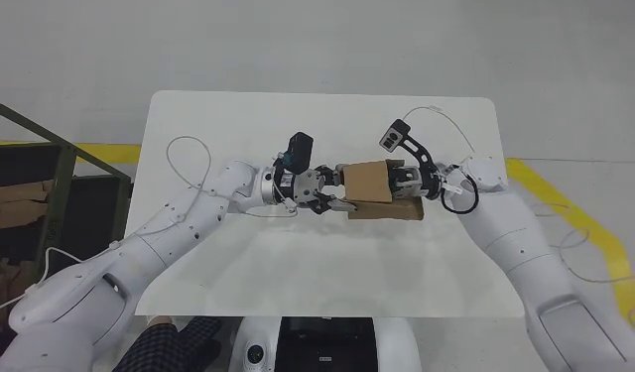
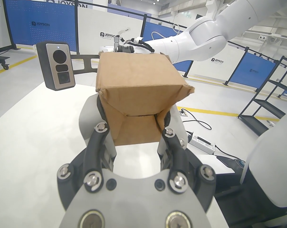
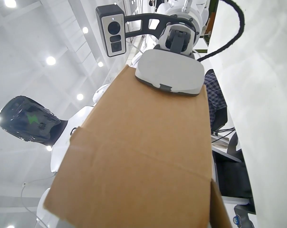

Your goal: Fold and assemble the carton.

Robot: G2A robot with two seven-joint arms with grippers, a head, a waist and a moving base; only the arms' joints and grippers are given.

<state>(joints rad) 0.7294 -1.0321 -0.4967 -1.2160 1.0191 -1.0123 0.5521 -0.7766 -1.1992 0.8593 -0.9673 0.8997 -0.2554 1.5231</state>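
The carton [image 1: 367, 182] sits over the middle of the table [image 1: 248, 273]. The left gripper [image 1: 322, 189] is clamped on its folded end. The right gripper [image 1: 405, 184] meets the opposite end, and the cardboard hides whether it grips.

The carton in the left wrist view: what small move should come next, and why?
Probably the left gripper should push forward slightly. Its jaws straddle the near end of the carton, where the flaps slant inward but are not flat, and one corner juts out.
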